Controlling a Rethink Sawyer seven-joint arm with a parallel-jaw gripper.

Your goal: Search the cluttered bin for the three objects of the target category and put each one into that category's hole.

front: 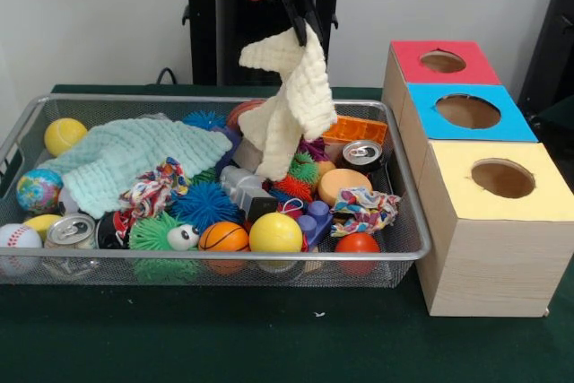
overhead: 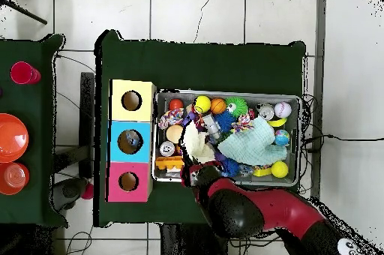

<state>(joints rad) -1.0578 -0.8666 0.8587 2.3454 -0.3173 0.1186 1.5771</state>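
My gripper (front: 300, 31) is shut on a cream knitted cloth (front: 289, 100) and holds it up above the wire bin (front: 215, 262); the cloth hangs down with its lower end near the clutter. In the overhead view the cream cloth (overhead: 194, 141) shows over the bin's left part, with the gripper (overhead: 196, 171) under the red arm. A mint green cloth (front: 126, 161) lies in the bin's left half, also visible as the mint cloth (overhead: 251, 145) from above. Beside the bin stand three wooden boxes with holes: yellow (front: 502, 178), blue (front: 467, 111) and red (front: 442, 61).
The bin holds balls, spiky toys, soda cans (front: 362, 154), rope toys and blocks. A yellow ball (front: 275, 233) and a small basketball (front: 222, 238) lie near the front wall. On a side table in the overhead view sit red cups and an orange plate (overhead: 11, 137).
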